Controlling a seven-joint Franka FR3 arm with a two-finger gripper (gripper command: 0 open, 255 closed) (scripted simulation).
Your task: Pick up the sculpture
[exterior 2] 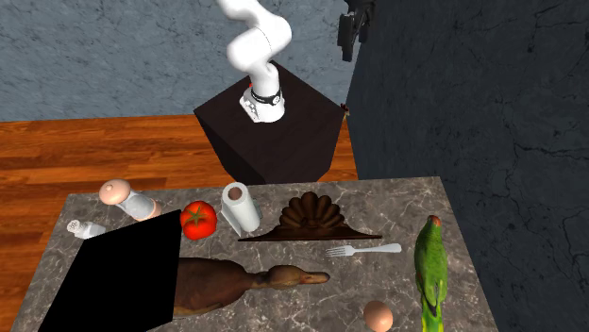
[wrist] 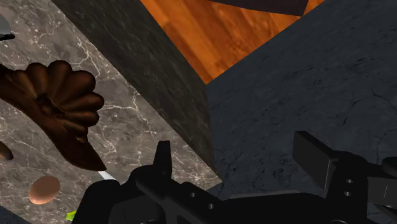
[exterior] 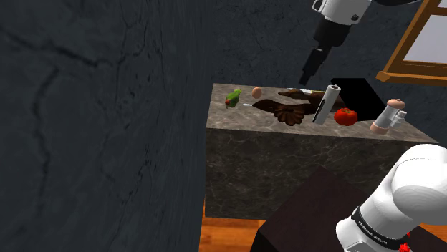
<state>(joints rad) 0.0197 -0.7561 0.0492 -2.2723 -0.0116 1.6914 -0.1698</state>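
Plainly, the jaws stand apart with nothing between them, raised well clear of the marble table beside the dark wall. The brown fan-shaped sculpture lies flat mid-table, just beside the paper-towel roll, with a fork and a wooden duck near.

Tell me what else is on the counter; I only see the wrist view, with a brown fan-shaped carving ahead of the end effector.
Observer: A red tomato stands near the carving, beside a white paper roll.
Operator: Anything else big?
Observer: A brown duck figure, partly behind a black area.
Operator: How high am I?
Observer: The end effector hangs well above the counter, touching nothing.
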